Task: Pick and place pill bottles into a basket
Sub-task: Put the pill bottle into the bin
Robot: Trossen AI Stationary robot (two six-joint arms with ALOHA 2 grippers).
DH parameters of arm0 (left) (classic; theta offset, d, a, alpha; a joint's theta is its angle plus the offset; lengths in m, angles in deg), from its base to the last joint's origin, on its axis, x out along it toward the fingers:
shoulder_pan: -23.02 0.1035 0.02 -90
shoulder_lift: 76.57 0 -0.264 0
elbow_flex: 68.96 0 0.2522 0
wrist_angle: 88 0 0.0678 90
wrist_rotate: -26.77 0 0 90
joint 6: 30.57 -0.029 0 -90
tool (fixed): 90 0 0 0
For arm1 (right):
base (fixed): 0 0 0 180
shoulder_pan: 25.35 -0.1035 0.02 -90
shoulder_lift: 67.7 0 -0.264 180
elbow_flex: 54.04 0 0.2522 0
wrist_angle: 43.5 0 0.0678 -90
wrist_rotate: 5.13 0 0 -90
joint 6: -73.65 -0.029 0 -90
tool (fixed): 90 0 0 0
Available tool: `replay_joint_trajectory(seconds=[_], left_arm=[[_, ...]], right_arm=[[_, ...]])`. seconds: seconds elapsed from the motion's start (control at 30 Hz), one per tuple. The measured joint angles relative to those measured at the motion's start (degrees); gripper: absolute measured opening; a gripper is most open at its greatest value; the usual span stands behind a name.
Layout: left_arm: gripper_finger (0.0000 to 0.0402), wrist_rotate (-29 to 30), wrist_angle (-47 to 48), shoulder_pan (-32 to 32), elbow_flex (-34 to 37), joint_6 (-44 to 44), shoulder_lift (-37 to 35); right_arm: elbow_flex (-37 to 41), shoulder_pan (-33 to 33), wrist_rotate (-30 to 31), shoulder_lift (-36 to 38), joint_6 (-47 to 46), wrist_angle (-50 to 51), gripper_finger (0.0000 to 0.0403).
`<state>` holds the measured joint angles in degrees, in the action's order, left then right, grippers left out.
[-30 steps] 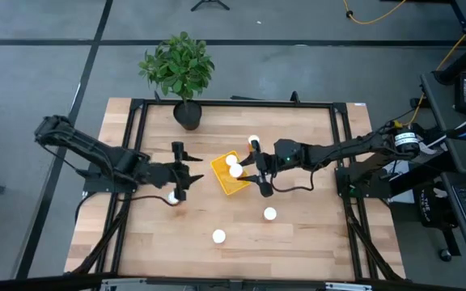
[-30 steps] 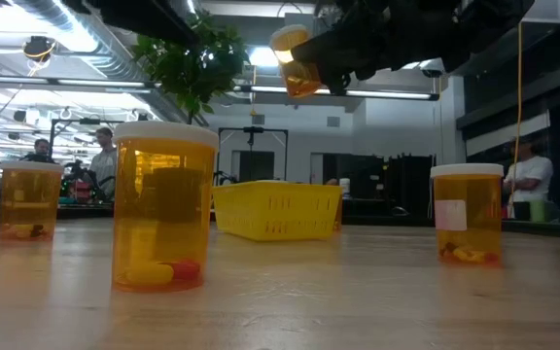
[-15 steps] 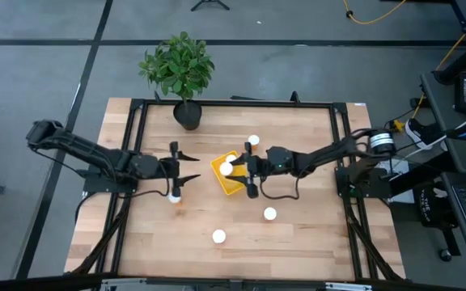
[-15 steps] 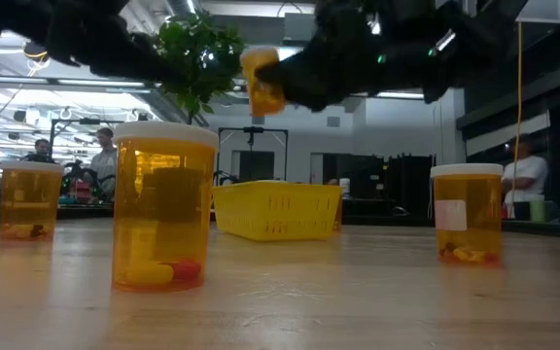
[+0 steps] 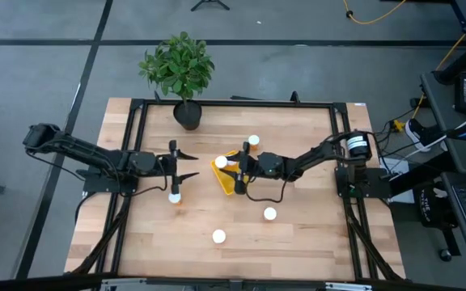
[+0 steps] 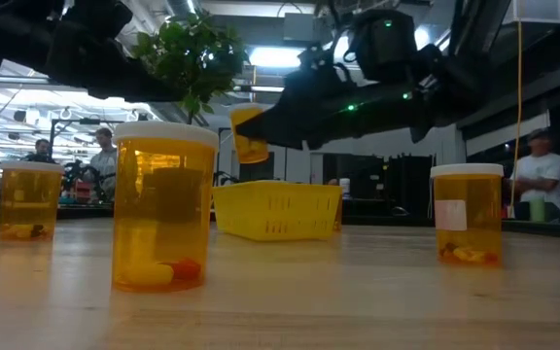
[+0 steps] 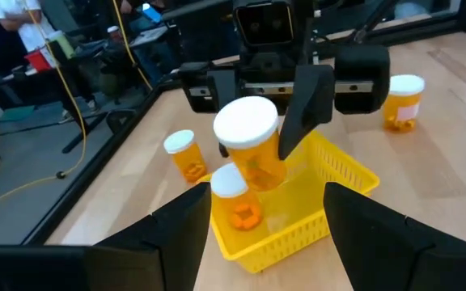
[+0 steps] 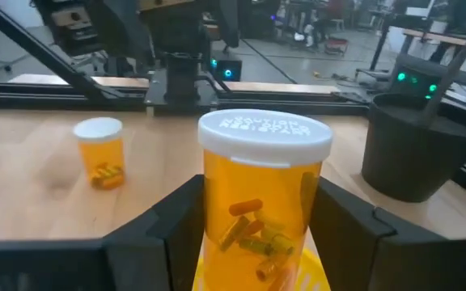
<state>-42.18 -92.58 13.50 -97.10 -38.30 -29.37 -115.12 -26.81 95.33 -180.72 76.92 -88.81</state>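
The right gripper (image 5: 235, 168) has carried its clamped orange, white-capped pill bottle (image 7: 250, 148) over the basket (image 5: 230, 179).

Both arms are dark, near-black, built of slim jointed links with black cables looping from the wrists. The right arm carries a round silver-rimmed joint housing near its base. The right gripper (image 7: 294, 121) shows two broad, flat, matte black fingers (image 7: 310, 101) below a boxy black camera block with a square lens window; small green lights glow on its wrist housing. The left gripper (image 5: 176, 166) ends in thin, pointed black fingers (image 7: 180, 230), smooth-faced and angular.
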Motion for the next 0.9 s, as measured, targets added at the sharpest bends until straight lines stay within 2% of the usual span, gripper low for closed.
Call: replay_joint_trajectory(seconds=[0.33, 0.9], left_arm=[[0.0235, 0.2, -0.4, 0.0, 0.0, 1.0, 0.0], [0.0235, 0.3, -1.4, 0.0, 0.0, 1.0, 0.0]], right_arm=[[-2.2, -1.9, 8.0, -2.0, 1.5, 5.3, 0.0196], [-2.2, -2.2, 10.0, -2.0, -1.8, 8.1, 0.0196]])
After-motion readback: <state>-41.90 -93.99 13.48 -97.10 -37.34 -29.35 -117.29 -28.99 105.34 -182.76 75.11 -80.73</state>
